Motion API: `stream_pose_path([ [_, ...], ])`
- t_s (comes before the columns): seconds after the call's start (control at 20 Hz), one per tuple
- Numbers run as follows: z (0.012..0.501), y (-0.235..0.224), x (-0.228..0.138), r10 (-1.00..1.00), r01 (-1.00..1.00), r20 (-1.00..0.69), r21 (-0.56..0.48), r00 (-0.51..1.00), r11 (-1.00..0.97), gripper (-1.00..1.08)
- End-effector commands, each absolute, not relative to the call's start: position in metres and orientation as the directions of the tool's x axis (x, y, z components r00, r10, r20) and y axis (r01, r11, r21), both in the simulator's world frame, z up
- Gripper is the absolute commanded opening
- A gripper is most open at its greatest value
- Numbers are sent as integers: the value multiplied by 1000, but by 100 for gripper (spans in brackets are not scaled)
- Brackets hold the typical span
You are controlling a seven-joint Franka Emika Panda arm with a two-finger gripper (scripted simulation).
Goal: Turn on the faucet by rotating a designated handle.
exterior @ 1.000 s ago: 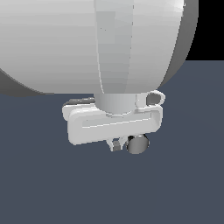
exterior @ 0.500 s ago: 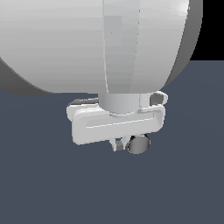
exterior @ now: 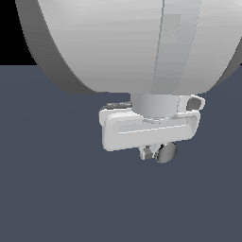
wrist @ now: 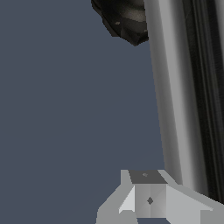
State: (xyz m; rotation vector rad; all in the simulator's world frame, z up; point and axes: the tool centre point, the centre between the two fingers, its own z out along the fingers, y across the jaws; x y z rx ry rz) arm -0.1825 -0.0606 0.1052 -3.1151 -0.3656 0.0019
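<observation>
The faucet shows best in the wrist view: its black ribbed round base point(wrist: 124, 19) sits at one edge, and the handle point(wrist: 175, 100), a long shiny chrome bar, runs from it across the picture. In the exterior view only the handle's flat round end point(exterior: 165, 152) shows, just below my white hand. My gripper point(exterior: 150, 153) hangs right beside that end, on the exterior view's left of it. In the wrist view one grey finger point(wrist: 148, 197) lies against the bar's side. The other finger is hidden, so I cannot tell how the jaws stand.
The large white arm link point(exterior: 142, 42) fills the upper half of the exterior view and my white hand below it hides the faucet's base there. A dark blue-grey floor point(exterior: 52, 189) lies under everything.
My hand has shifted toward the exterior view's right, and the handle's round end has moved right and slightly up with it. The big arm link has swung the same way.
</observation>
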Motion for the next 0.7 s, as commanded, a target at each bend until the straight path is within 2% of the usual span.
stream_pose_path([
  [0.0, 101, -70, -172, 242, 242, 0, 0, 970, -970, -100],
  [0.65, 101, -120, -156, 242, 242, 0, 0, 970, -970, -100],
])
